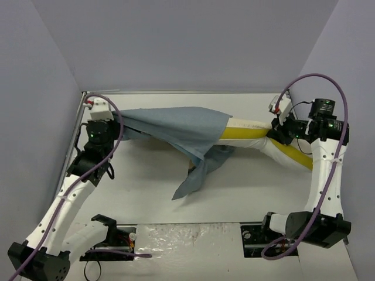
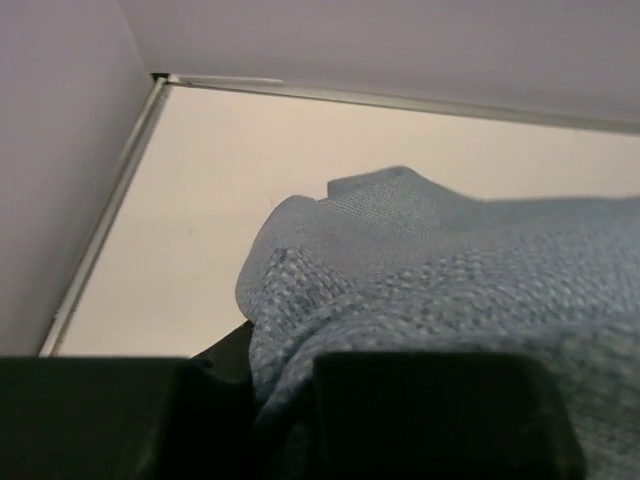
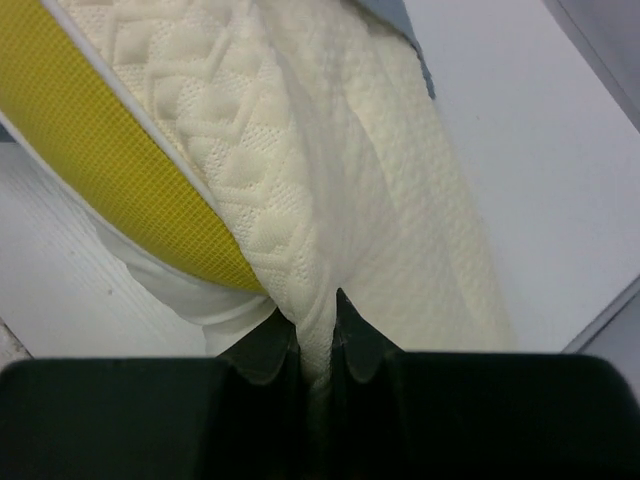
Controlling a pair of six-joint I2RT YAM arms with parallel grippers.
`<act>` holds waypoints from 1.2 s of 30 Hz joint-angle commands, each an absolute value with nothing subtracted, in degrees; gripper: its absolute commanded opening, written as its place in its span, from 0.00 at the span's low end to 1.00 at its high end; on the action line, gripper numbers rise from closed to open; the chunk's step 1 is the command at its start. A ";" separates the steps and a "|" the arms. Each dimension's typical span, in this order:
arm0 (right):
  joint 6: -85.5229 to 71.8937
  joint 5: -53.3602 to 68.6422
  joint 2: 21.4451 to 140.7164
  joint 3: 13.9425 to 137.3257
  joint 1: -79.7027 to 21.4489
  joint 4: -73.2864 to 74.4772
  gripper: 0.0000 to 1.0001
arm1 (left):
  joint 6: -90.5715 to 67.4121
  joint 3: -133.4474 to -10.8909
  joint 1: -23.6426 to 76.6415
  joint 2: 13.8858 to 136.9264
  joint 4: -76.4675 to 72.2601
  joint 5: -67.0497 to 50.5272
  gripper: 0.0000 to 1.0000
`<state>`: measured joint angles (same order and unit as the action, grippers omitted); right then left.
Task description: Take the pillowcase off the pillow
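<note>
The blue-grey pillowcase (image 1: 176,130) stretches across the back of the table, with a loose flap hanging down to the middle. My left gripper (image 1: 111,124) is shut on its left end, and the woven blue cloth (image 2: 420,280) bunches between the jaws in the left wrist view. The cream-white pillow (image 1: 252,130) with its yellow edge band sticks out of the case's right end. My right gripper (image 1: 275,130) is shut on a pinched fold of the pillow's quilted cover (image 3: 330,200), beside the yellow band (image 3: 110,150). The case's striped face is hidden.
Grey walls close in the table on the left, back and right. A metal edge strip (image 2: 110,200) runs along the left wall and back (image 1: 176,92). A crinkled clear plastic sheet (image 1: 187,240) lies at the near edge between the arm bases.
</note>
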<state>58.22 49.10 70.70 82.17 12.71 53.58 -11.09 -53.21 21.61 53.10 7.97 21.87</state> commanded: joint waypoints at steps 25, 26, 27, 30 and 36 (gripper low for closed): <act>47.67 61.13 73.49 84.13 30.08 38.57 0.00 | -19.43 -65.91 -6.37 67.93 10.19 -15.36 0.04; 38.24 58.39 72.35 78.46 28.23 33.36 0.00 | -19.08 -66.27 -4.41 68.81 10.80 -16.60 0.08; 32.84 54.71 69.11 75.18 24.56 22.35 0.00 | -18.55 -67.57 -2.65 70.12 11.51 -17.57 0.19; 19.04 36.17 63.13 64.38 15.52 6.83 0.00 | -18.10 -70.47 2.89 71.71 14.49 -22.92 0.53; 10.73 16.55 65.54 60.73 3.18 2.37 0.00 | -17.93 -72.51 5.71 68.39 17.22 -34.17 0.83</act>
<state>20.16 28.14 65.01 59.40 6.26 16.78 -18.46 -69.38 5.78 72.36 15.64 -26.11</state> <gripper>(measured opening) 0.056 0.819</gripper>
